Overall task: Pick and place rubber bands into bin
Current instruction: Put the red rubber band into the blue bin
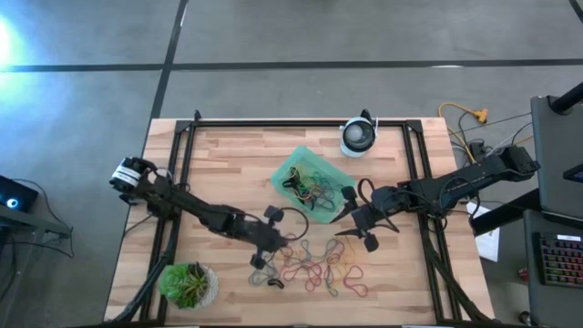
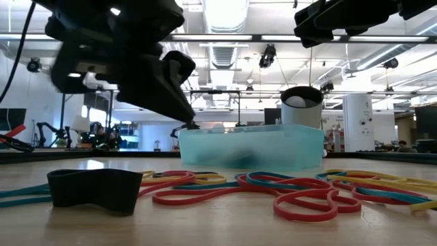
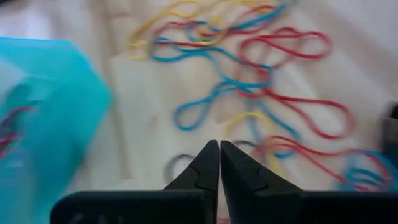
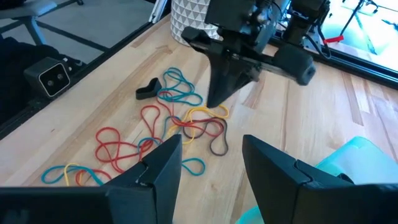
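Left claw (image 1: 273, 239) pinched tight w/ nothing in it, low over the bands (image 1: 319, 264) on the counter (image 1: 228, 155), bin (image 1: 314, 182) just beyond w/ some bands inside; right claw (image 1: 357, 228) partly open near bin

The high view looks straight down on the whole table (image 1: 228, 164). The low view sits at tabletop level, facing the bin (image 2: 252, 145) across the bands (image 2: 273, 191). Each wrist view looks past its own fingers, close to those bands; the left one is blurred, perhaps nearest.
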